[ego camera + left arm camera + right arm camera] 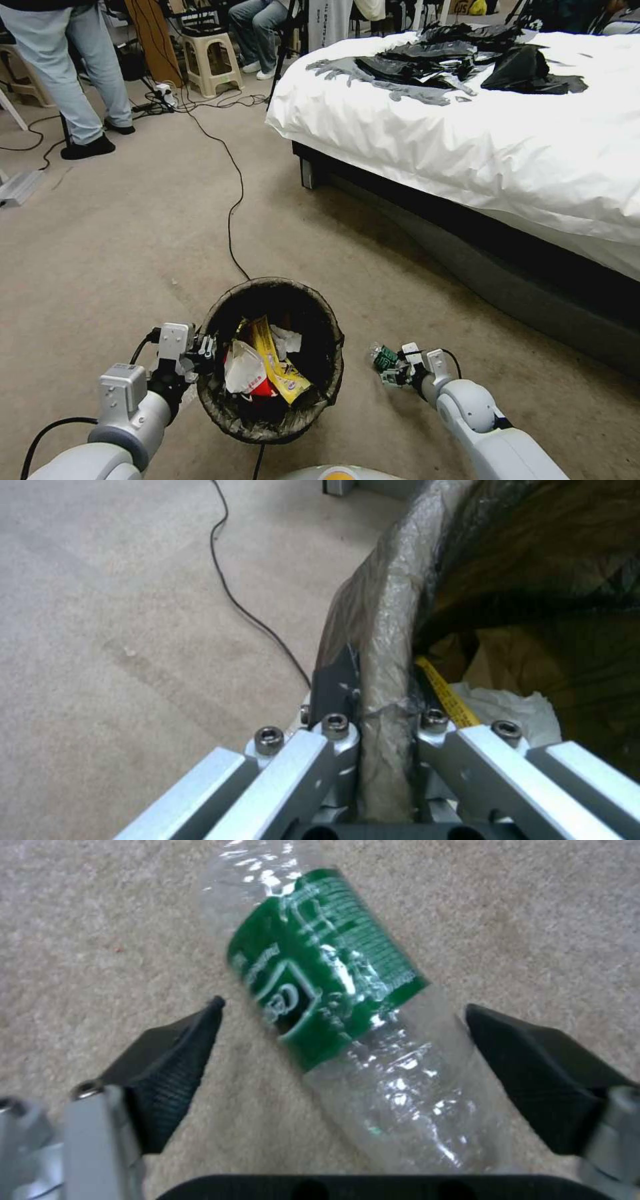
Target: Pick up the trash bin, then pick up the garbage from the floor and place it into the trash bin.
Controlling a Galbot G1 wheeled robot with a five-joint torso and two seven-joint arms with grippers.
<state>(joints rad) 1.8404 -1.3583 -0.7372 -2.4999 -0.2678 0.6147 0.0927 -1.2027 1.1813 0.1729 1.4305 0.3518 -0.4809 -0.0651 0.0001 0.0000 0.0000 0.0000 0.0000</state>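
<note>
The trash bin (272, 360) is sitting just inboard of the left claw (203, 348), whose jaws are clamped on the bag-wrapped rim (387, 645) — one finger outside the wall, the other inside, above the litter already lying in the bin (267, 363): a red-and-white carton, a yellow wrapper and white tissue. Across from it, on the far side of the bin and a little apart, the right claw (343, 1040) is hanging low over the carpet (120, 233) with its jaws spread wide around a crushed clear bottle with a green label (333, 990); the bottle is lying slantwise between the two black pads (173, 1060), touching neither as far as I can tell. The step in hand seems to be taking this bottle. Done well, it probably means centring the claw on the labelled middle and closing slowly, since thin crushed plastic is likely to squirt sideways — and keeping the left grip level so nothing is tipping out. A black cable (230, 200) is trailing away beyond the bin, toward the power strip.
</note>
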